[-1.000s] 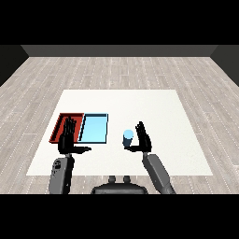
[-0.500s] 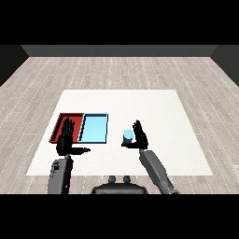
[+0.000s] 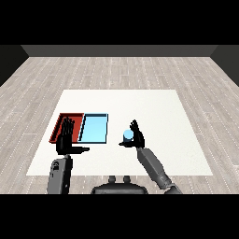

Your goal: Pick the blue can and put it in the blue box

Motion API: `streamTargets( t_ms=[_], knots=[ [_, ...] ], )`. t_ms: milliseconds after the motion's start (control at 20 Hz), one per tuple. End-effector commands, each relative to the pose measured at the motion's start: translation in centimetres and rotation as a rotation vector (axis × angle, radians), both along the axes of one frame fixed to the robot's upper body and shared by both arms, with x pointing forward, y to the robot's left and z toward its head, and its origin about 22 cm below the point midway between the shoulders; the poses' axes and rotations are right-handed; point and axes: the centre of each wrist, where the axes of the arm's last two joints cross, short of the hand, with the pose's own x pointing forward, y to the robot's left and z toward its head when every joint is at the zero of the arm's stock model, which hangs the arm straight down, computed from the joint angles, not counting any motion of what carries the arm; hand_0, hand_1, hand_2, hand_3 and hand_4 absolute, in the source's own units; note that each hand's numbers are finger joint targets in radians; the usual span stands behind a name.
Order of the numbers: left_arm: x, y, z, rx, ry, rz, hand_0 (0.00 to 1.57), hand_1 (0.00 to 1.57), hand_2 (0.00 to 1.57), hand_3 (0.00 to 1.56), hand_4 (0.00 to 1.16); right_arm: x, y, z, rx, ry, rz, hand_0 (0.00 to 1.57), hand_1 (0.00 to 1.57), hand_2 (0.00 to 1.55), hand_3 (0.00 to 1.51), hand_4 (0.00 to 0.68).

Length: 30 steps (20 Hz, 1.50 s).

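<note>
I see a white table [image 3: 154, 112] set on a floor [image 3: 116, 70] of pale grey-brown planks with lighter seams running between them. On the table I have a red tray [image 3: 61, 122] with a darker red rim, and just beside it a light blue tray [image 3: 95, 128] edged in a deeper blue. The can [image 3: 128, 135] reads as slate blue with a lighter, light blue top. My left hand [image 3: 66, 140] and right hand [image 3: 137, 137] are both black, each on a grey forearm [image 3: 154, 168]. The back wall [image 3: 116, 50] is dark grey.
</note>
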Motion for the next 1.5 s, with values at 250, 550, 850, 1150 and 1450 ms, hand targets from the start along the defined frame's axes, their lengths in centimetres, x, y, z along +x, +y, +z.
streamTargets(
  t_ms=[250,550,850,1150,1450],
  knots=[
    [0.8,0.0,0.5,-0.017,0.016,-0.011,0.00,0.00,0.00,0.00,0.00,1.2,1.2,0.2,-0.014,0.026,0.024,0.00,0.00,0.00,0.00,0.000],
    [-0.5,0.1,0.1,-0.005,0.014,0.003,0.00,0.00,0.00,0.00,0.00,0.7,1.1,-1.8,-0.078,0.070,-0.065,0.00,0.00,0.00,0.00,0.000],
    [-0.1,0.3,0.1,-0.008,-0.028,0.024,0.00,0.00,0.00,0.00,0.00,2.3,1.2,-1.0,-0.263,0.058,-0.212,1.49,1.49,1.48,1.44,0.634],
    [0.1,0.0,1.1,0.003,0.001,0.004,0.00,0.00,0.00,0.00,0.00,1.0,2.7,-0.2,-0.278,0.090,-0.232,1.50,1.50,1.48,1.44,0.616],
    [-0.4,-1.6,-1.8,0.042,0.026,-0.049,0.00,0.00,0.00,0.00,0.00,3.9,0.5,3.1,-0.320,-0.019,-0.234,1.42,1.42,1.45,1.40,0.624]
  ],
)
